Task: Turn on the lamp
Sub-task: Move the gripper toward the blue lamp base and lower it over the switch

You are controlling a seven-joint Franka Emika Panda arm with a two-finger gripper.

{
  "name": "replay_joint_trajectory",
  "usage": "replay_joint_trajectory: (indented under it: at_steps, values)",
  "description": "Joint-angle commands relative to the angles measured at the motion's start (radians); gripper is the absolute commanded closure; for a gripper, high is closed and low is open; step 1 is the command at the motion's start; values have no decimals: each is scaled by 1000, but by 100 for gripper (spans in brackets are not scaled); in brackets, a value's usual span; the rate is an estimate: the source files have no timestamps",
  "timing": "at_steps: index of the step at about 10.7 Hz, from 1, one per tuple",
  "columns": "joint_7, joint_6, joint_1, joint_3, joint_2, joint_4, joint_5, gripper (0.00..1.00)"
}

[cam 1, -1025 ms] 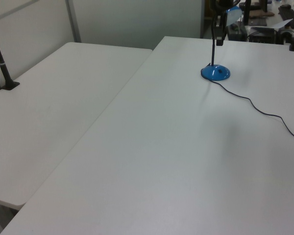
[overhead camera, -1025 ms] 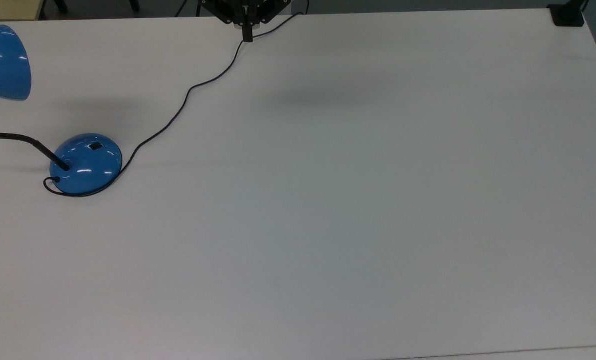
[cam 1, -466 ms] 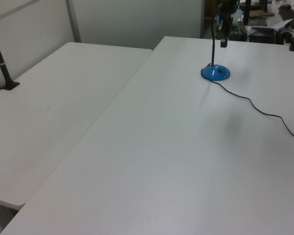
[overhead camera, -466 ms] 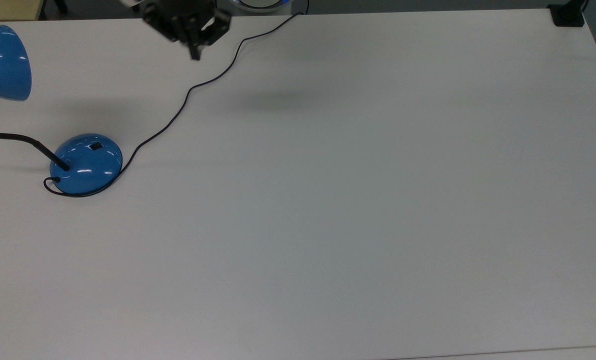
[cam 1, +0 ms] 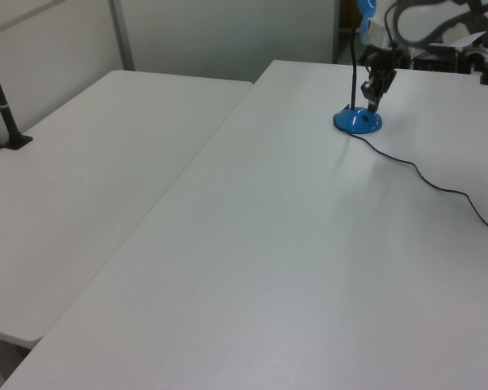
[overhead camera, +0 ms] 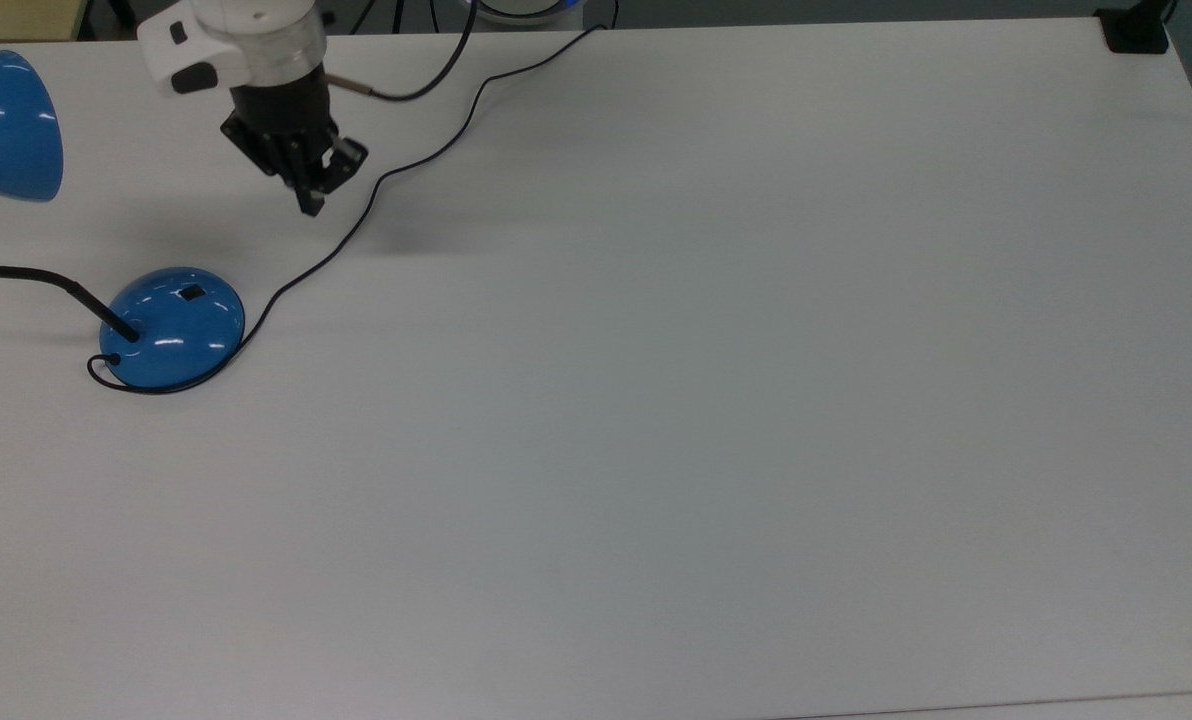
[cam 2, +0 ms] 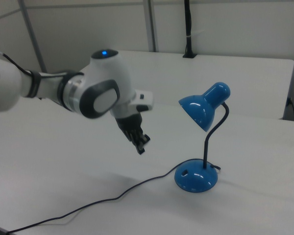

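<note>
Glossy blue desk lamp [overhead camera: 171,327], domed base with small black switch [overhead camera: 192,293], stands on the white table [overhead camera: 716,400] near the top view's left edge. Thin black cord [overhead camera: 356,225] trails toward the far edge. Black two-finger gripper [overhead camera: 310,205] hangs above the table beside the base, fingers pressed together, holding nothing.

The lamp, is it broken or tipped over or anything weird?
Nothing stands out. The lamp stands upright on its round base, unlit, with its cord trailing loosely across the table. The gripper hangs in the air above the table, apart from the lamp.
</note>
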Motion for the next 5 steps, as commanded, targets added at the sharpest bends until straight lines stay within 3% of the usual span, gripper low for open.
replay_joint_trajectory:
  at_steps: [1, 5]
  values:
    - [195, 217, -49, -9, 81, -51, 2, 100]
    - [251, 396, -109, -12, 151, -49, 0, 100]
